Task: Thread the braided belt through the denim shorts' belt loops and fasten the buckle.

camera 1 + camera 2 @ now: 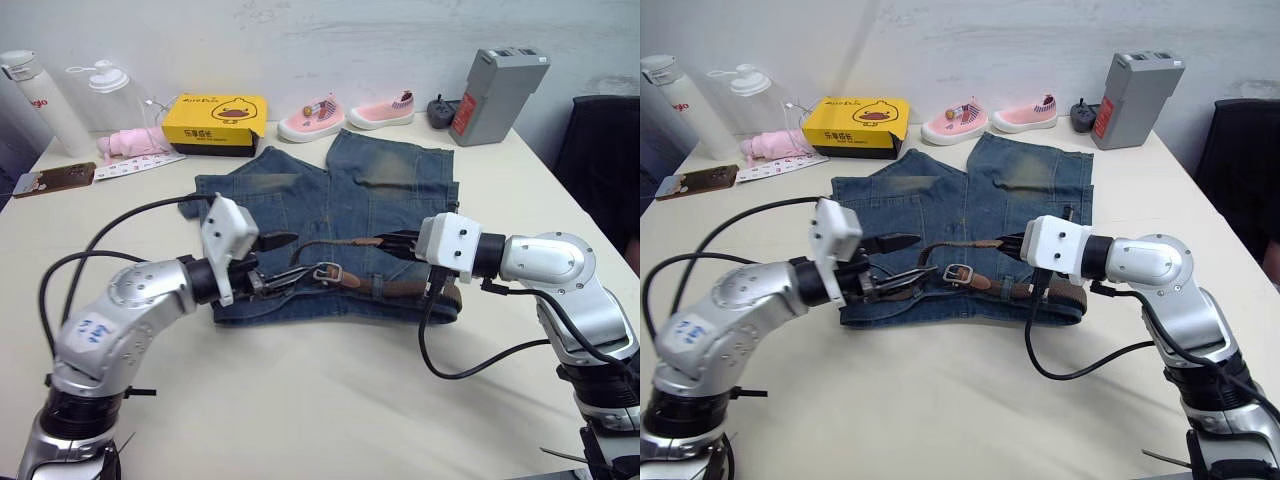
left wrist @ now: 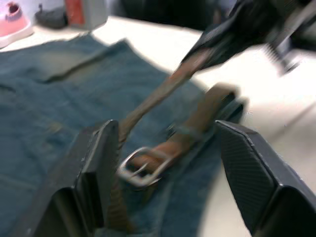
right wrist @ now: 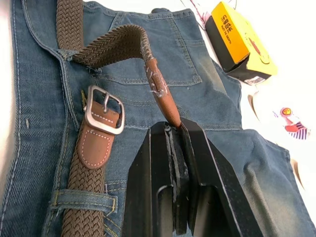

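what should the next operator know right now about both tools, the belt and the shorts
Right tool: shut on the belt's leather tip, held above the shorts.
Left tool: open, its fingers either side of the buckle, gripping nothing.
Belt: lies along the waistband, under at least one belt loop; the tip end arches over from the far side.
Left: feed the tip through the buckle and fasten it.

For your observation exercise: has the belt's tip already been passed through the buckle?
No. In the right wrist view the right gripper holds the tapered tip beside the buckle, whose frame holds nothing but its prong.
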